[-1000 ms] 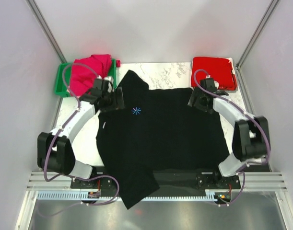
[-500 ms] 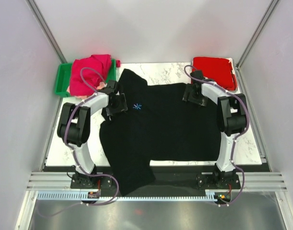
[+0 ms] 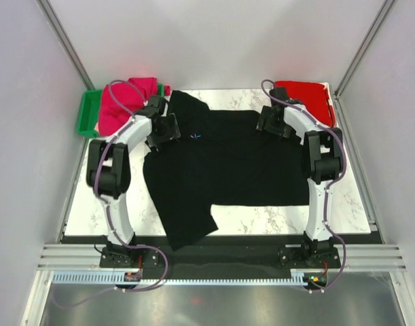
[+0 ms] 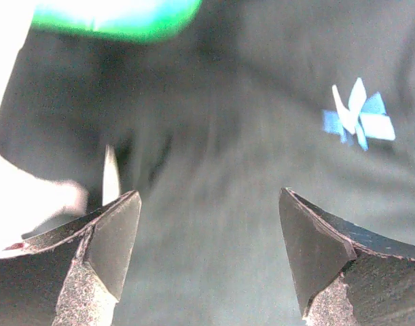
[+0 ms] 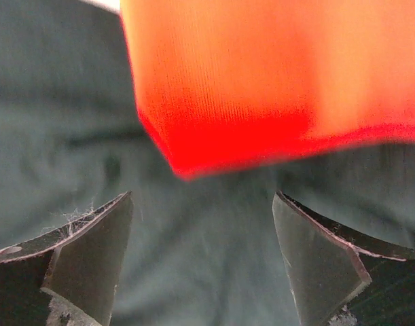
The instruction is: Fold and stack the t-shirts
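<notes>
large tee point(image 3: 234, 163) spread on table point(image 3: 261, 221) | folded tee point(image 3: 309, 95) far right corner | bin point(image 3: 88, 112) far left, bunched tee point(image 3: 119, 105) in it

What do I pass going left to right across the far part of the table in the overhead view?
Green bin → pink shirt → left gripper → blue logo on the black shirt → right gripper → red shirt.

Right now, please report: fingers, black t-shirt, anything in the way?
Both open: left fingers, right fingers, above black t-shirt. Shirt spread out, not yet folded. Ahead of right fingers: red t-shirt edge.
</notes>
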Available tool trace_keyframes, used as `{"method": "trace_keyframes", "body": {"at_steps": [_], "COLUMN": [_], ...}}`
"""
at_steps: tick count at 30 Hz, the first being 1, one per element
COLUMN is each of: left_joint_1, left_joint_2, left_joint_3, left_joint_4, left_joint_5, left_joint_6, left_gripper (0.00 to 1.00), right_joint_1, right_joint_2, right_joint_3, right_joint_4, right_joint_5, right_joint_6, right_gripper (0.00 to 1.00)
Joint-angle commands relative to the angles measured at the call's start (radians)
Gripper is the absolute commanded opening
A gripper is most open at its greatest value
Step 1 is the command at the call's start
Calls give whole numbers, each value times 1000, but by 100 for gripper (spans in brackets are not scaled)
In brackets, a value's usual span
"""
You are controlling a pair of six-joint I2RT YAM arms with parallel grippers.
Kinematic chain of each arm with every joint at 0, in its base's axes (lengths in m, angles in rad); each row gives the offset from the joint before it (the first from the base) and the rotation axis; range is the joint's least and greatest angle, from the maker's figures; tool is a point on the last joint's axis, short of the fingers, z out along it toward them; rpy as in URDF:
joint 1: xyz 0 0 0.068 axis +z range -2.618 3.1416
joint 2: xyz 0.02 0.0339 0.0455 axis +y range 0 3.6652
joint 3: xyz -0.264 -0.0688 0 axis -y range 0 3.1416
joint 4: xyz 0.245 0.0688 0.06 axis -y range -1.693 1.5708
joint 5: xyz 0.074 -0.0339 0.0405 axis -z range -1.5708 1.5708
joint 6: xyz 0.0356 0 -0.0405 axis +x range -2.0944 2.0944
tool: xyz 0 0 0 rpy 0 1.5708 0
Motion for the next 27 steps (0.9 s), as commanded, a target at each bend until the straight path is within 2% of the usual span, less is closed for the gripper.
{"method": "trace_keyframes", "body": {"at_steps": [1,4,5,6,8,9,11,15,16,18,19,23,25,27], "left_joint_1": [-40,-126,-147,-170,-236,-261,-336,-491,-578,-676,-766,-952,-1075,-1144], "left_joint_2": [-294,-547,-605,-728,-837,-941,-1023,-1057,-1057,-1066,-1068,-1045,-1042,-1002], "left_joint_3": [-101,-282,-385,-440,-601,-649,-770,-870,-907,-942,-962,-952,-964,-973], "left_joint_4": [-39,-96,-114,-148,-170,-196,-204,-263,-285,-291,-315,-449,-452,-449], "left_joint_5": [-22,-120,-137,-154,-145,-144,-136,-142,-145,-154,-168,-230,-228,-214], "left_joint_6": [18,-15,-34,-87,-159,-245,-328,-530,-578,-728,-776,-990,-1069,-1167], "left_gripper": [90,90,90,89,87,85,83,82,83,83,82,79,77,77], "right_joint_1": [2,2,0,2,0,0,2,38,46,52,52,59,59,57], "right_joint_2": [-198,-337,-413,-454,-584,-629,-768,-1009,-1046,-1146,-1205,-1296,-1313,-1333], "right_joint_3": [-71,-136,-156,-182,-280,-320,-461,-802,-843,-942,-969,-1035,-1052,-1070], "right_joint_4": [-31,-51,-64,-68,-70,-70,-58,16,13,-2,-8,-40,-54,-64], "right_joint_5": [-55,-57,-51,-40,-26,-20,-17,-68,-69,-82,-95,-124,-123,-118], "right_joint_6": [-15,-31,-34,-37,-34,-11,29,135,162,182,204,212,207,202], "right_gripper": [91,96,97,98,98,98,98,98,98,98,98,98,98,98]}}
